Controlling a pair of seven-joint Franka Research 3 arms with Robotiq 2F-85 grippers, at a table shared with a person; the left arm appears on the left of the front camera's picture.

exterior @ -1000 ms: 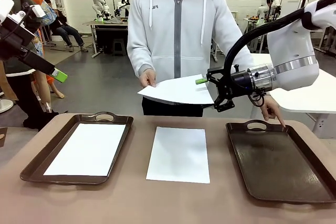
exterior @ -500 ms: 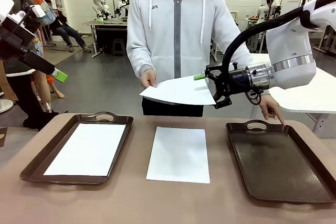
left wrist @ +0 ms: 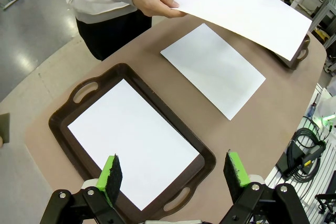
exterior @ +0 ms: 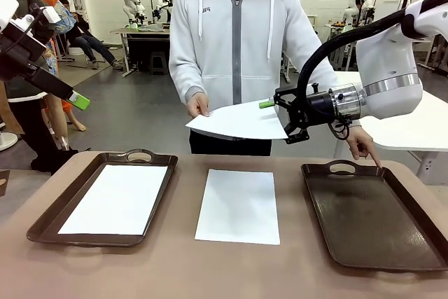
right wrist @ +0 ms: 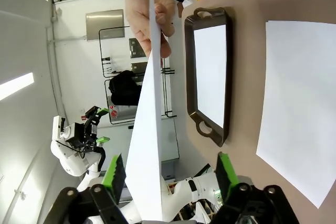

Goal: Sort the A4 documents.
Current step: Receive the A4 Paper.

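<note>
A4 documents (exterior: pixel 238 206), thin matt white paper rectangles, number three. One lies flat inside the smooth dark brown handled tray (exterior: pixel 43 223). One lies on the tan bench (exterior: pixel 182 271) just right of that tray. Both have long axes running toward the person. The third sheet (exterior: pixel 238 120) hangs beyond the bench sheet, long axis crosswise, pinched by a person's hand (exterior: pixel 198 105). The front view hides one finger behind it. The right wrist view shows it edge-on inside the right end effector (right wrist: pixel 169 174), whose green pads stand parted, unclamped. The left end effector (left wrist: pixel 173 174) gapes empty above that tray
</note>
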